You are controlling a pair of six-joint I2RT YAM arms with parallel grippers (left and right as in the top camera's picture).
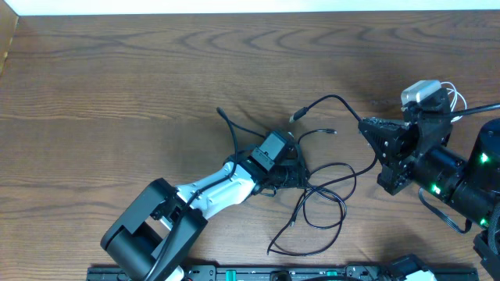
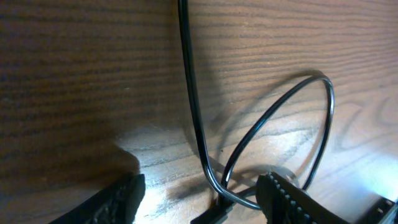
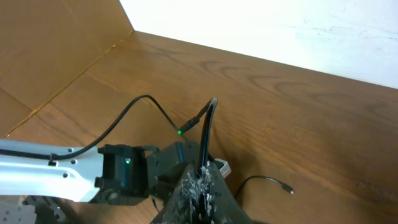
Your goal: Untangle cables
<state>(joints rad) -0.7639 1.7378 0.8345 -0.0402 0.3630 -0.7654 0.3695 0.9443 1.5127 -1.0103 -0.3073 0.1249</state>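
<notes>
Wood table (image 1: 117, 70), black cables (image 1: 311, 186) tangled in loose loops at its middle. Left end effector (image 2: 199, 194) sits on the tangle, fingers apart, one strand (image 2: 193, 93) running between them. Right end effector (image 1: 365, 125), right of tangle, clamped together on another strand (image 3: 207, 130).

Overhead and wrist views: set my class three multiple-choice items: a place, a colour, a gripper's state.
1. Where on the table do the black cables lie? A middle; B left edge; C far edge.
2. Colour of the cable between the fingers of the left gripper? A white; B black; C red.
3. The right gripper is: A wide open; B shut on a black cable; C out of view.
Key: A, overhead shows the tangle central; B, it looks black in the left wrist view; B, a cable rises from closed fingers.
</notes>
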